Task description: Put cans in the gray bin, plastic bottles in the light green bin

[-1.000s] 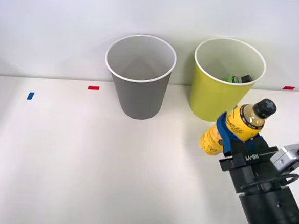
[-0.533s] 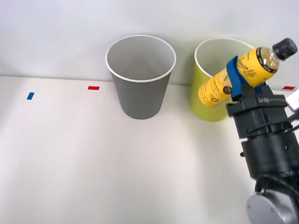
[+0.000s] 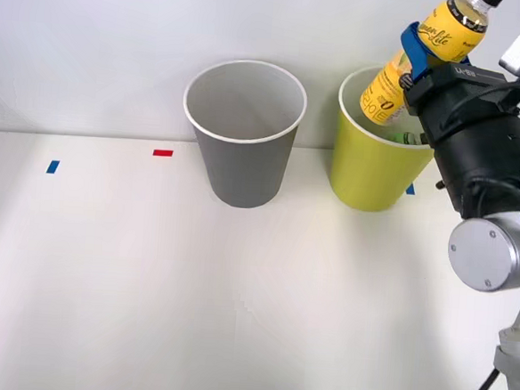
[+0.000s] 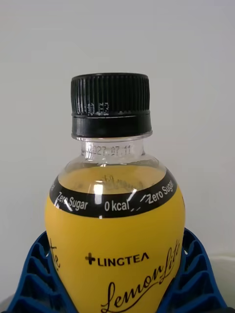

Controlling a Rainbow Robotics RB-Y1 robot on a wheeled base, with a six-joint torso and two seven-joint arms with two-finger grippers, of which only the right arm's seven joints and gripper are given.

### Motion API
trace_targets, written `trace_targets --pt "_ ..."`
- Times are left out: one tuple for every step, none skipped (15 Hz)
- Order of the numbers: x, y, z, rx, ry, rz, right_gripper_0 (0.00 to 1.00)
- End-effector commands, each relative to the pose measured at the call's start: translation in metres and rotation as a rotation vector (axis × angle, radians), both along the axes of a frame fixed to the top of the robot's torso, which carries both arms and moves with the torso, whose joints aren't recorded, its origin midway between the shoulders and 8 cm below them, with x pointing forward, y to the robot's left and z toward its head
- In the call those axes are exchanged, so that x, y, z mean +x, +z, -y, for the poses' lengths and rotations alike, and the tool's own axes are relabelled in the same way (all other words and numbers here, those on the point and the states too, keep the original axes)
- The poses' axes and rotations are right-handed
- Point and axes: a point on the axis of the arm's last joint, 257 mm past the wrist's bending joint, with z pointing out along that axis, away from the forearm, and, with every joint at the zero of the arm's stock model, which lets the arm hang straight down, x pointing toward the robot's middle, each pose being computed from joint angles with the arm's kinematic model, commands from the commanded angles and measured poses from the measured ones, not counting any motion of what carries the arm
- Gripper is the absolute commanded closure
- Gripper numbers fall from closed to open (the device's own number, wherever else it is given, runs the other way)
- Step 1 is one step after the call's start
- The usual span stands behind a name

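The right gripper (image 3: pixel 428 57) is clamped on the yellow-labelled bottle (image 3: pixel 423 53), holding it tilted above the light green bin (image 3: pixel 373 172), its base over the rim nearest the gray bin (image 3: pixel 242 149), black cap (image 4: pixel 110 105) up. A green bottle (image 3: pixel 407 137) lies inside. Beside the bin the table (image 3: pixel 146 285) lies open. The label reads "LINGTEA", "Lemon Lite", "Zero Sugar", "0 kcal"

Two bins, the gray bin (image 3: pixel 243 131) and the light green bin (image 3: pixel 369 167); two plastic bottles (image 3: pixel 426 48).
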Motion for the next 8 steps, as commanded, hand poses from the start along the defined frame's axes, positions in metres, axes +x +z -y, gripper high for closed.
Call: trace_targets --pt "0.049 -0.004 0.006 -0.05 -0.045 -0.014 1.0" --pt "0.063 -0.008 0.01 -0.084 -0.066 -0.027 1.0" --pt "0.07 -0.013 0.015 -0.108 -0.081 -0.039 1.0" --pt "0.074 -0.017 0.017 -0.131 -0.092 -0.046 1.0" --pt "0.077 -0.019 0.02 -0.157 -0.104 -0.049 1.0" --pt "0.079 -0.021 0.022 -0.176 -0.114 -0.05 1.0" --pt "0.081 -0.019 0.022 -0.19 -0.118 -0.047 1.0" --pt "0.082 -0.017 0.021 -0.198 -0.121 -0.043 1.0"
